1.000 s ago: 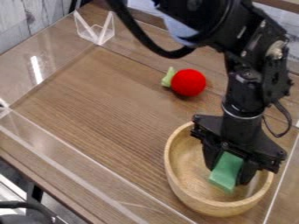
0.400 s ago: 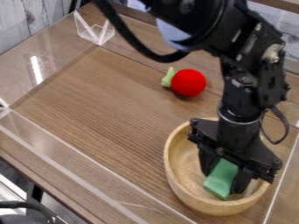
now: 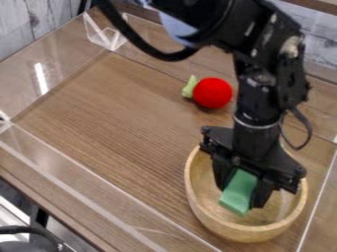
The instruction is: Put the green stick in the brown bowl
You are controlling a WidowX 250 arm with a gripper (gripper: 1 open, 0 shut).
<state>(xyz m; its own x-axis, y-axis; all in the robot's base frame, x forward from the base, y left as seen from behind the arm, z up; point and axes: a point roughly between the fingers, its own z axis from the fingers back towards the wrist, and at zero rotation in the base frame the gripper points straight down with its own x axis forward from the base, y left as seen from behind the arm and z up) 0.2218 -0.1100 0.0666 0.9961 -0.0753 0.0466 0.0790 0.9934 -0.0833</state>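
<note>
A: Where the arm hung over the near right corner of the bench, what did the pincer have?

B: It pointed straight down into the brown bowl. Its black fingers stood on either side of the green stick, part-way apart, and clamped on it as far as the view allowed. I noted it as holding the stick.

A: Position of the stick?

B: Inside the bowl's rim, standing nearly upright with a slight tilt, its lower end down near the bowl's floor. Whether that end touched the wood, I could not tell; the pincer and the bowl's wall hid the contact.

A: The bowl itself?

B: Light brown wood, thick rim, sitting at the near right of the bench, close to the clear wall on that side.

A: Anything else on the surface?

B: A red ball with a small green leaf bit on its left side, lying farther back, well apart from the bowl. The arm's black column passed just beside it in the view. Clear panels fenced the bench edges, and the bench showed dark wood grain.
</note>
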